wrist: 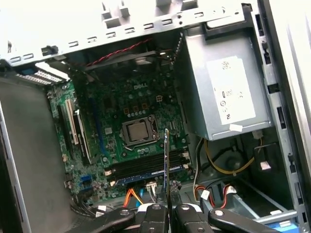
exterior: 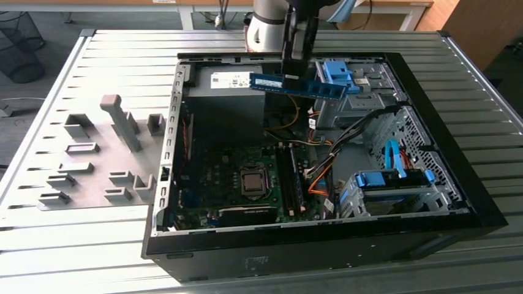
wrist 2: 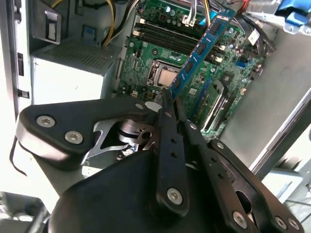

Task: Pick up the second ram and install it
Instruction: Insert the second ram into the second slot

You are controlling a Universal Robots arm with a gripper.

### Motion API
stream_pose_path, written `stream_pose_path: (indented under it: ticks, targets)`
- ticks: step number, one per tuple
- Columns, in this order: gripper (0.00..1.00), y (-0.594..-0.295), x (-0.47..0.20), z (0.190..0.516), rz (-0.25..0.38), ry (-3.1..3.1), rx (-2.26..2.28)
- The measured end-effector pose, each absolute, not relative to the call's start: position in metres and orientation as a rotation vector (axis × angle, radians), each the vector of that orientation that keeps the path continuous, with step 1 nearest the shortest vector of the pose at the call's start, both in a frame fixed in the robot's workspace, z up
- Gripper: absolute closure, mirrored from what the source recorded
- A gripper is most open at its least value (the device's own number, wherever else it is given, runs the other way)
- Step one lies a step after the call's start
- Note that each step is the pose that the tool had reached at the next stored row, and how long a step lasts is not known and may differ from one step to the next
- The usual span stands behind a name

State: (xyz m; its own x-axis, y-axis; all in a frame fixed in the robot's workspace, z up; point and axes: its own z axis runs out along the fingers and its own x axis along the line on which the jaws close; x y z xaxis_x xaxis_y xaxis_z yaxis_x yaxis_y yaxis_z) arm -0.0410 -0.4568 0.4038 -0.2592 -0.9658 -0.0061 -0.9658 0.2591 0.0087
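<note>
The second ram, a thin blue-green board with dark chips, hangs in the air over the back of the open computer case. My gripper is shut on its upper edge and holds it roughly level. In the second wrist view the ram runs out from my gripper above the motherboard. It shows edge-on as the ram in the first wrist view, above my gripper and over the long dark memory slots. Those memory slots lie right of the processor.
Grey fixture blocks stand on the slatted table at the exterior view's left. Inside the case are the power supply, blue drive latches, and orange and black cables close to the slots.
</note>
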Motion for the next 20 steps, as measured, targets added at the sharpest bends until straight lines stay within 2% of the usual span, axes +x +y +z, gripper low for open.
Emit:
stream_pose_path:
  ticks: [20]
  targets:
    - [0.86,-0.4568,-0.041,0.3988,-0.008,-2.781,1.457]
